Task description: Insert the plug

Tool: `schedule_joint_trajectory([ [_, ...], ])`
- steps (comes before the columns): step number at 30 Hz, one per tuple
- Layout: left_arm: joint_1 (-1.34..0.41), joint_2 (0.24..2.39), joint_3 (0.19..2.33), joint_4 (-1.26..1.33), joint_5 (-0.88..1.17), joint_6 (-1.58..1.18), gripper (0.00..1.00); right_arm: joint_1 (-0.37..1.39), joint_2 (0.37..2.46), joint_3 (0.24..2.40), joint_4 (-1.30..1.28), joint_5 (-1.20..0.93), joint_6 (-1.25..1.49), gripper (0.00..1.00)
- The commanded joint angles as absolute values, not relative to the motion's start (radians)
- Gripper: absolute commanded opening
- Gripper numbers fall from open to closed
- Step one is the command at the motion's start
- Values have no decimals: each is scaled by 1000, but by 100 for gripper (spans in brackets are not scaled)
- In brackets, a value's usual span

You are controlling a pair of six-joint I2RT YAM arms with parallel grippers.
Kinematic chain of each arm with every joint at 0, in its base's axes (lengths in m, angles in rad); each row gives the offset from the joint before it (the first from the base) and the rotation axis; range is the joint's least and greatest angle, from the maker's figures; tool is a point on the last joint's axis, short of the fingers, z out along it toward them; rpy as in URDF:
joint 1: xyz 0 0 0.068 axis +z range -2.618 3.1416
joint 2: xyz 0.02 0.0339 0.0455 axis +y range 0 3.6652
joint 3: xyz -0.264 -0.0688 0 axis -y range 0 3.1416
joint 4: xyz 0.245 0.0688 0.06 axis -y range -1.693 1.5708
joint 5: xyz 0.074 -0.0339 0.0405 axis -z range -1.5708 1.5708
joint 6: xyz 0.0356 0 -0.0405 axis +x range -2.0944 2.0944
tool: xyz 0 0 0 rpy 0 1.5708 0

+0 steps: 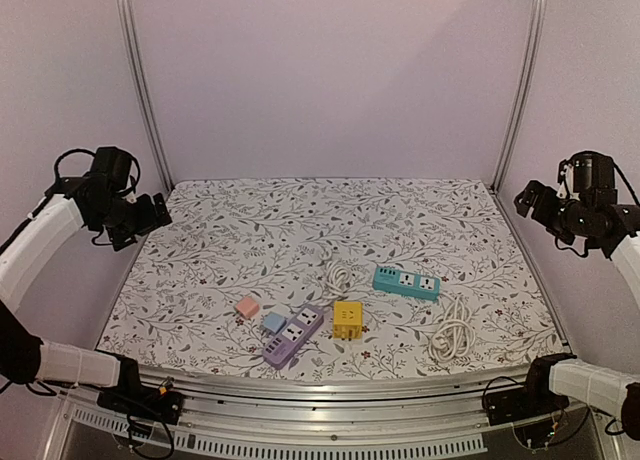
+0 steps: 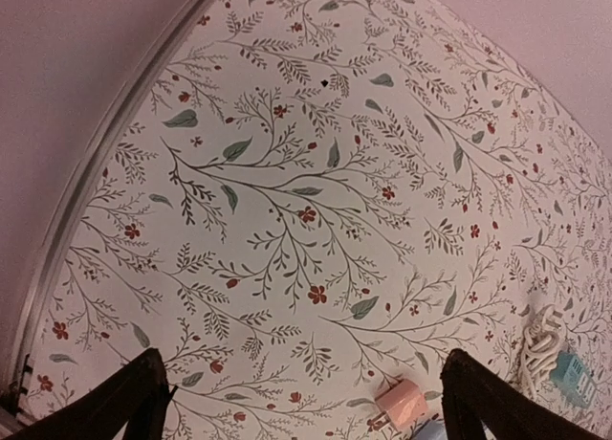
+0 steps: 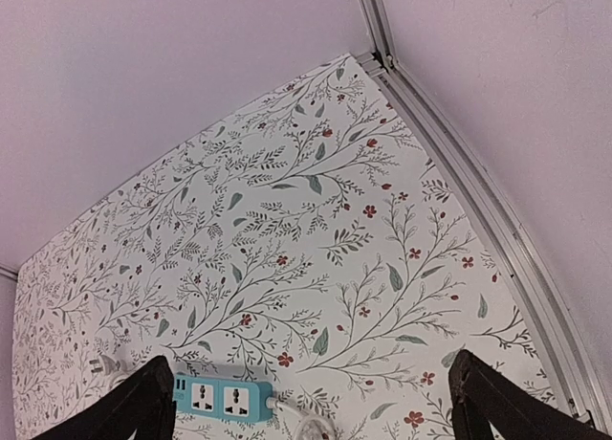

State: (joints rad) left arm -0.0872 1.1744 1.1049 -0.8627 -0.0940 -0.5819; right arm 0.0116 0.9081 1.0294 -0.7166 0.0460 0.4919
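Purple strip (image 1: 293, 336) runs near-left to far-right

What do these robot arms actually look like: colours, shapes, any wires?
The left arm and the right arm are both built from smooth white tubular links joined by chunky black joints. Around the black wrist blocks loop thin black cables. Each arm rises from a black base on the silver metal rail. In the wrist views the jaws look dark, flat and tapering.
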Motion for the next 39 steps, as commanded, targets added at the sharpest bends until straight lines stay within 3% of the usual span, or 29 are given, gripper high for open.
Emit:
schedule_joint_trajectory([
  [1, -112, 1192, 1152, -951, -43, -540, 99, 8, 909, 1000, -724, 26, 499, 99],
  [23, -476, 1305, 1171, -1008, 27, -480, 92, 8, 970, 993, -840, -97, 411, 99],
  [39, -552, 1498, 1094, -957, 133, -261, 93, 8, 930, 937, -866, -152, 410, 99],
])
